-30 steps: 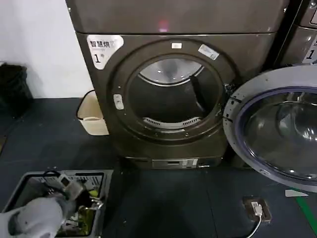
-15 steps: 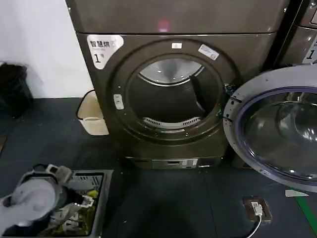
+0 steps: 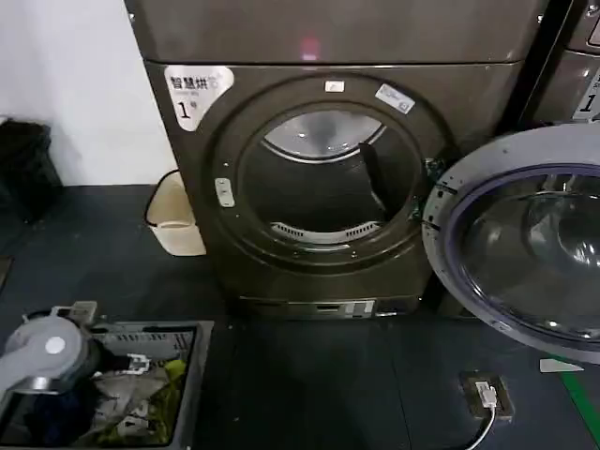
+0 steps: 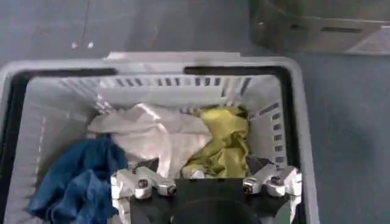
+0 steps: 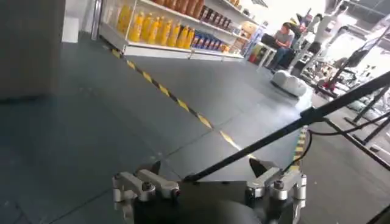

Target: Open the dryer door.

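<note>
The dryer [image 3: 281, 56], bronze-grey with a white "1" sticker, stands at the centre of the head view. Its round drum opening [image 3: 323, 178] is uncovered. The dryer door [image 3: 450, 216] hangs swung fully out to the right, pale grey inner face and bluish rim turned towards me. My left arm [image 3: 47, 352] hovers low at the left over a grey laundry basket [image 3: 202, 375]. In the left wrist view my left gripper [image 4: 207, 179] is open above the clothes, holding nothing. My right gripper [image 5: 206, 167] is open over bare floor, away from the dryer.
The basket [image 4: 152, 64] holds white [image 4: 152, 137], yellow [image 4: 225, 140] and blue [image 4: 73, 176] clothes. A cream bin [image 3: 173, 220] stands left of the dryer and a neighbouring machine [image 3: 572, 66] at the right. A socket box with cable [image 3: 486, 394] lies on the floor.
My left arm has drawn leftwards and turned over the basket. The dryer door and the dryer have not moved.
</note>
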Motion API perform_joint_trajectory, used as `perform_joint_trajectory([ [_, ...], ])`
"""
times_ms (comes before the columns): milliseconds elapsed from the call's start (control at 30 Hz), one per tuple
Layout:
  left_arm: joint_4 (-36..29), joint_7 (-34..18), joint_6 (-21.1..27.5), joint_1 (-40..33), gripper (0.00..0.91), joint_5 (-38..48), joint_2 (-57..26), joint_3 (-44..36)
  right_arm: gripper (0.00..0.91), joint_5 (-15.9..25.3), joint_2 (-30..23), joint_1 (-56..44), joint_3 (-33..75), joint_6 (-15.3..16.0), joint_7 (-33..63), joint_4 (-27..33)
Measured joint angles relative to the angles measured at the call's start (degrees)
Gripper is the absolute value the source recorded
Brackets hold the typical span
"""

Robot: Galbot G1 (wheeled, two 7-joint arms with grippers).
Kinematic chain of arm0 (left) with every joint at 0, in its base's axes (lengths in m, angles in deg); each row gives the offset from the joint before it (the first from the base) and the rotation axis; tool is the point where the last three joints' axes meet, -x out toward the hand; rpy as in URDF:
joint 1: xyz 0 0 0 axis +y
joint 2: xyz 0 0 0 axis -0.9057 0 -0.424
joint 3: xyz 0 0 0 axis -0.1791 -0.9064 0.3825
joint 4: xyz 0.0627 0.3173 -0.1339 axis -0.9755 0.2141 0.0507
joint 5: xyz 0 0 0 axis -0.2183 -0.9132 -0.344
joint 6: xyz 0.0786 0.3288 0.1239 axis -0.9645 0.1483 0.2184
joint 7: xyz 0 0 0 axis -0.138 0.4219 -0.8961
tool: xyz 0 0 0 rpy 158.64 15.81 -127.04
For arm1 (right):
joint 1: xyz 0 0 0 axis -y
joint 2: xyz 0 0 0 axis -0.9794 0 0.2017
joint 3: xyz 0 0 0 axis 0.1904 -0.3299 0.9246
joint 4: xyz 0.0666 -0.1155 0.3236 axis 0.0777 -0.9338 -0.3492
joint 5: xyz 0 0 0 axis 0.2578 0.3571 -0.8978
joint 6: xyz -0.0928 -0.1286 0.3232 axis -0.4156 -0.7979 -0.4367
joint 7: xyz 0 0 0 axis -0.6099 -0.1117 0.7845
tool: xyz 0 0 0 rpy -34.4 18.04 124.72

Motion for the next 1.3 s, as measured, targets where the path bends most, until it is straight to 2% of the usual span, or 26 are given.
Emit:
perform_joint_trajectory([
  [667,-2.83,-3.91,-0.01,-0.02,0.907,5.93,-1.54,1.86,0.907,0.07,-0.31,0.57,-0.15,0.12,-0.27,0.24],
  [1300,-2.85,-4.04,0.00,-0.06,0.907,6.45,-2.62,2.75,0.907,0.20,-0.54,0.78,-0.19,-0.09,-0.69,0.36],
])
